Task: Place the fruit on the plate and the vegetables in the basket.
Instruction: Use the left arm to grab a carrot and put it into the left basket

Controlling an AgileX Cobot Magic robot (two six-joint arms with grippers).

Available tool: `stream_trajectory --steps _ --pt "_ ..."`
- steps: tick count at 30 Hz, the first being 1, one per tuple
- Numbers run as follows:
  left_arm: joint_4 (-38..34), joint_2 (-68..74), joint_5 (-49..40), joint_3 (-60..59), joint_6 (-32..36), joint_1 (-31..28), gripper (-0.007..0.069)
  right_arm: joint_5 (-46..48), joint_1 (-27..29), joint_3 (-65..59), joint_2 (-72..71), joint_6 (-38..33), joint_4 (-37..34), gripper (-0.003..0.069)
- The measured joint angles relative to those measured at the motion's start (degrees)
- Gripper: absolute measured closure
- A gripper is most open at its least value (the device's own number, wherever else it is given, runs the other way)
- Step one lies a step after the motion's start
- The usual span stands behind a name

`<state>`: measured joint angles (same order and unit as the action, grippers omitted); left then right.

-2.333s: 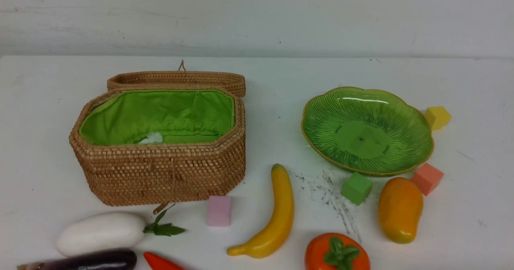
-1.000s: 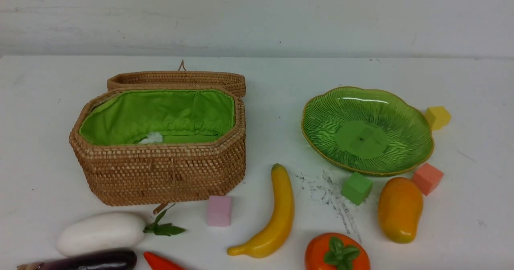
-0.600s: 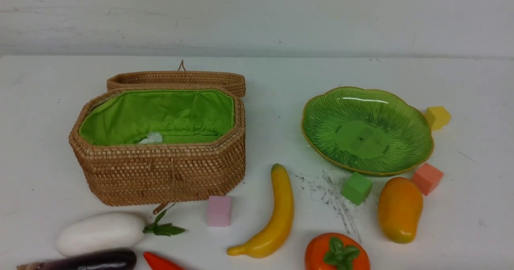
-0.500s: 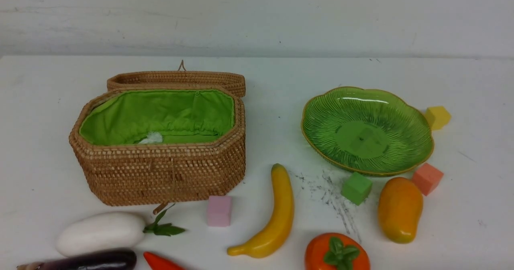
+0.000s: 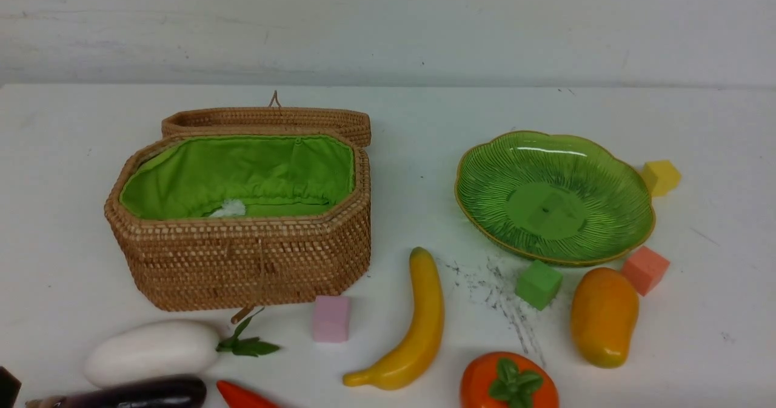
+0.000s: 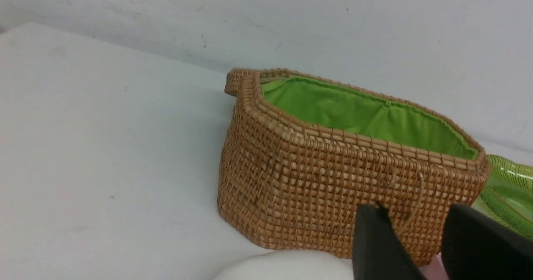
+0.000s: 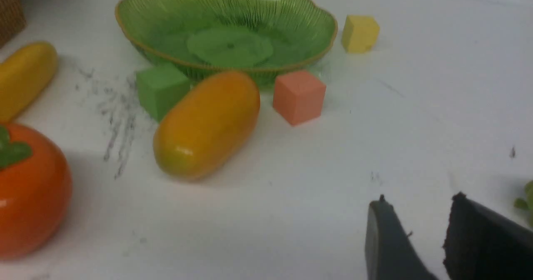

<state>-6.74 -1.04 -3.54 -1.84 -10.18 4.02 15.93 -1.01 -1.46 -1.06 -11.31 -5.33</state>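
You hold left gripper (image 6: 414, 213) and right gripper (image 7: 418, 205) parted, empty; the basket (image 5: 242, 262) stands open to receive the white eggplant (image 5: 151, 352) lying just before it.

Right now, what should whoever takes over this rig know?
Left gripper and right gripper: jaws open, empty.
Brown woven basket, lid open, and green ribbed glass plate: no produce visible inside.
Yellow toy banana, yellow-orange mango, orange-red leafy-topped fruit, white egg-shaped eggplant, long dark purple eggplant, red pointed vegetable: all on the white table.
Done: nothing. Left: all six pieces.
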Motion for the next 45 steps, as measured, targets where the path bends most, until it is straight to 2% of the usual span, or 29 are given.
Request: stream_trajectory --steps 2,5,7,13,16,20,25,31,34,37,39,40,41,45 --pt "-0.05 0.0 0.33 0.0 0.0 0.0 0.0386 -5.67 0.0 0.0 0.0 0.0 -4.87 0.0414" --pt "-0.1 0.0 1.32 0.0 0.0 0.0 0.0386 -8.33 0.0 0.0 0.0 0.0 -8.57 0.0414" --pt "-1.02 0.0 5.24 0.0 -1.5 0.0 0.0386 -11.16 0.0 0.0 0.0 0.0 -11.9 0.0414" --pt "-3.45 0.0 20.68 0.0 -8.83 0.0 0.0386 -14.05 0.0 0.0 0.0 0.0 -13.21 0.0414" --pt "-3.7 0.0 20.65 2.69 -9.27 0.0 0.0386 -14.86 0.0 0.0 0.0 0.0 -12.92 0.0414" --pt "-3.22 0.88 11.94 14.65 -7.36 0.0 0.0386 -15.09 0.0 0.0 0.0 0.0 -12.92 0.0414" --pt "-0.99 10.46 -2.66 33.78 -2.36 0.0 0.0386 -15.24 0.0 0.0 0.0 0.0 -12.92 0.0414" --pt "0.0 24.72 -26.19 48.35 -0.73 0.0 0.0386 -15.24 0.0 0.0 0.0 -0.07 -12.92 0.0414" --pt "0.46 27.9 -29.97 49.02 -0.59 0.0 0.0386 -15.24 0.0 0.0 0.0 -0.07 -12.92 0.0414" --pt "-2.1 30.43 -30.15 48.58 -1.03 0.24 0.0386 -15.24 0.0 0.0 0.0 -0.07 -12.92 0.0414" --pt "-7.75 32.84 -29.75 46.79 -1.19 3.2 0.0386 -15.24 0.0 0.0 0.0 -0.07 -12.92 0.0414" --pt "-8.06 33.05 -29.75 46.65 -1.06 3.92 0.0386 -15.24 0.0 0.0 0.0 -0.07 -12.92 0.0414" --pt "-10.12 35.23 -30.48 45.62 1.32 7.18 0.0386 -15.24 0.0 0.0 0.0 -0.07 -12.92 0.0414" --pt "-11.1 41.1 -34.89 45.24 8.11 14.08 0.0386 -15.24 0.0 0.0 0.0 -0.07 -12.92 0.0414"
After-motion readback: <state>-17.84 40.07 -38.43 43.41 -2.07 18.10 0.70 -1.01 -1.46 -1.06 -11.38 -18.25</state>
